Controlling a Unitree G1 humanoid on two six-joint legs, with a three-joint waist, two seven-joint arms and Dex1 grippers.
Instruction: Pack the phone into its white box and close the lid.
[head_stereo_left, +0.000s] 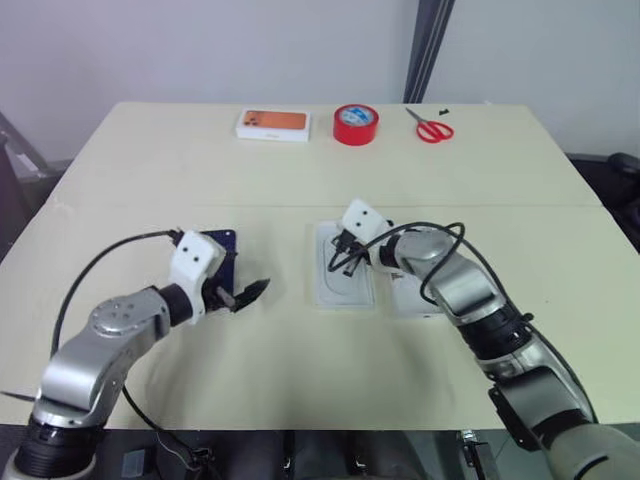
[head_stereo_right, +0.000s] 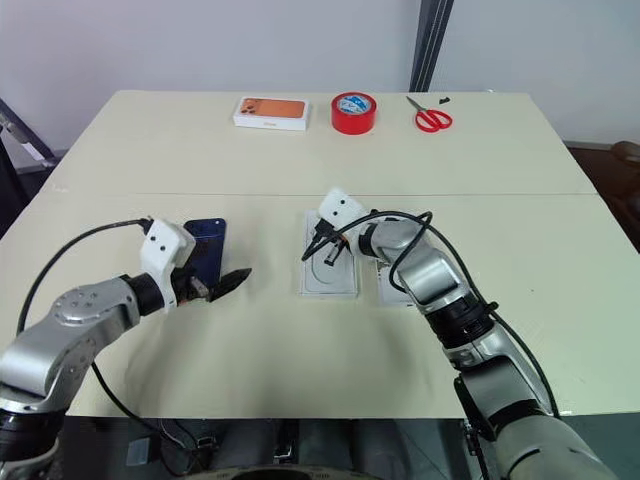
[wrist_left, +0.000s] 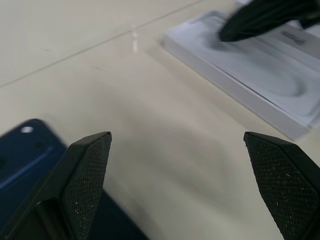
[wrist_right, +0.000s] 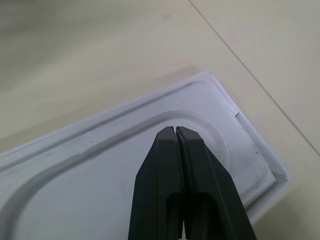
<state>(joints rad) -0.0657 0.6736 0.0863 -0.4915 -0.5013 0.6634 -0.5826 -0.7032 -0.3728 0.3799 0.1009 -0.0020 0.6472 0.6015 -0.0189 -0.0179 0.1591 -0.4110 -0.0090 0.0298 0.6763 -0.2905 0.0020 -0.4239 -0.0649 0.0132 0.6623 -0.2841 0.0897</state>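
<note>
resting surface: cream table (head_stereo_left: 300, 380), bare between the two arms and along its near edge.
white box: white box (head_stereo_right: 329, 268) lies flat at mid-table, directly under the right gripper; a flat white insert with a rounded recess (wrist_right: 100, 165) fills its top, its raised rim and one rounded corner clear in the right wrist view.
second white piece: another white shell (head_stereo_left: 410, 298) lies just beside the box on the right arm's side, mostly hidden by that arm; cannot tell if it is the lid.
phone: phone (head_stereo_right: 207, 250) lies flat just beyond the left gripper, its rounded corner beside one fingertip, well apart from the white box.
right gripper: right gripper (wrist_right: 176, 131) has its fingers pressed together, tips over the recess, holding nothing.
left gripper: left gripper (wrist_left: 177, 150) has its fingers spread wide over bare table, empty.
</note>
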